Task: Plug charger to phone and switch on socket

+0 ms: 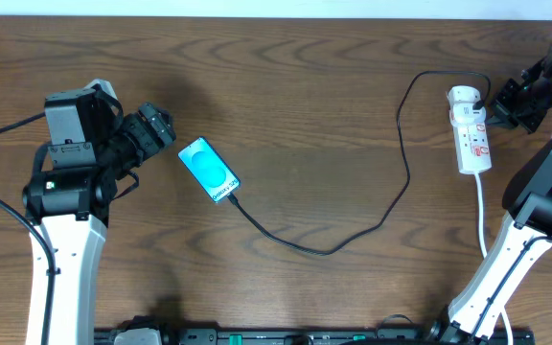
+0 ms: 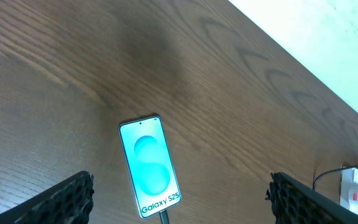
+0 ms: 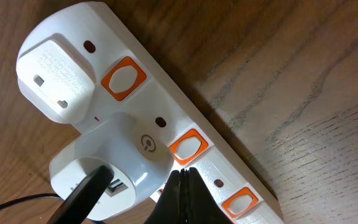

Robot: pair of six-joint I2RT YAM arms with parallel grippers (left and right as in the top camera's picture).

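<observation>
Overhead looks straight down on the whole table [image 1: 286, 57]. My left wrist views the phone [image 2: 149, 167] from mid-range; my right sits close on the socket [image 3: 135, 106]. Overhead shares both.

You have a phone [image 1: 209, 171] with a turquoise screen and black lettering, a white charger with a black cable [image 1: 329, 252], a white socket [image 1: 471, 134] with orange switches [image 3: 123, 78], your table [image 1: 305, 86] dark brown with wavy wood grain.

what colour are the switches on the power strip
The switches on the socket are orange with white centres, clearest in the right wrist view.
</observation>
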